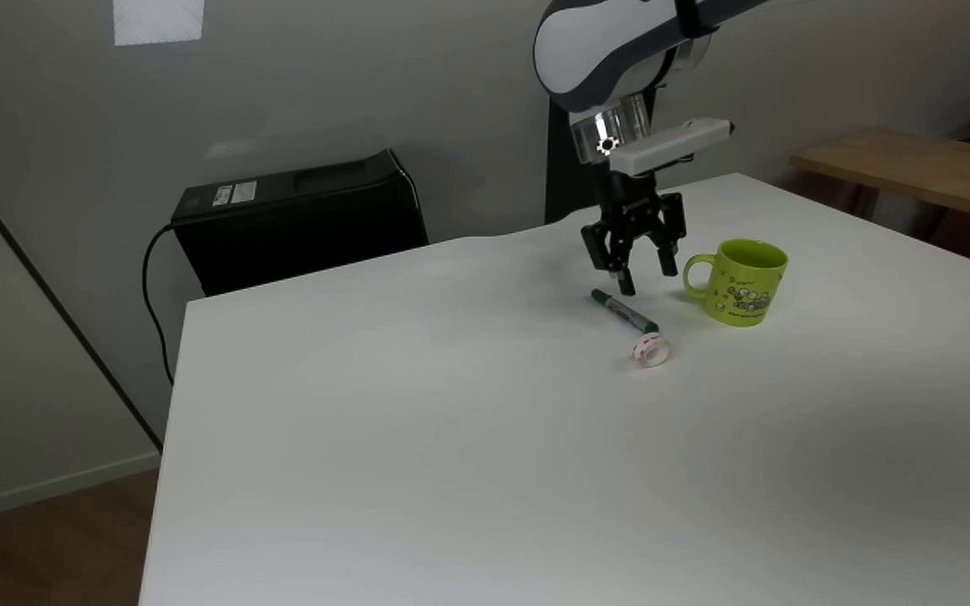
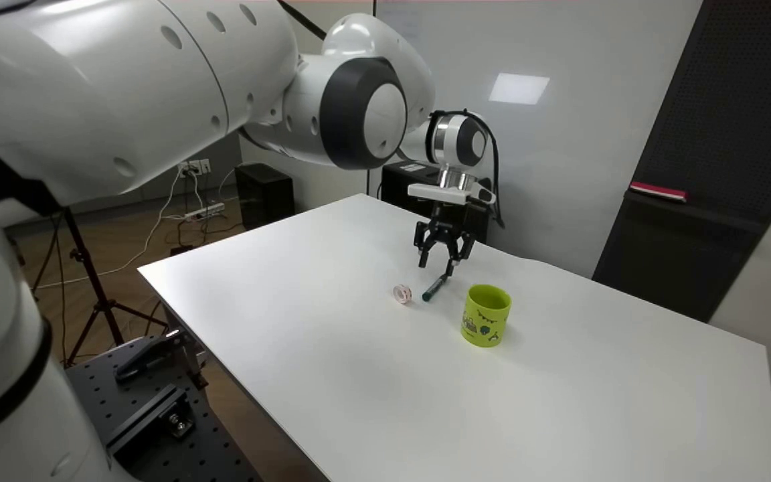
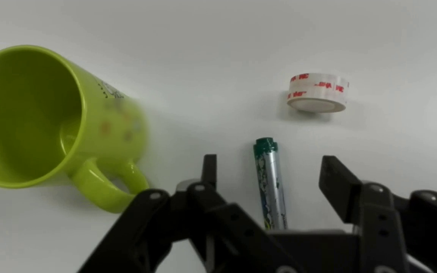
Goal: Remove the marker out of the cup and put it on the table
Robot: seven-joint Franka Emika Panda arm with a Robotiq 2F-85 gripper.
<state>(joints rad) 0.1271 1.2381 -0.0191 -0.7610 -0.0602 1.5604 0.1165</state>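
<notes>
Robotiq gripper [image 3: 271, 163] spread wide, grasping nothing. Marker [image 3: 270, 185]: silver barrel, patchy dark print, dark-green end; lies on white table [image 1: 418, 421] near lime-green mug [image 3: 108, 125].

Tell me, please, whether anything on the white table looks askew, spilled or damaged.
Only the tape roll looks slightly odd: it stands on edge near the marker and might roll. The cup is upright; no spill or damage shows.
</notes>
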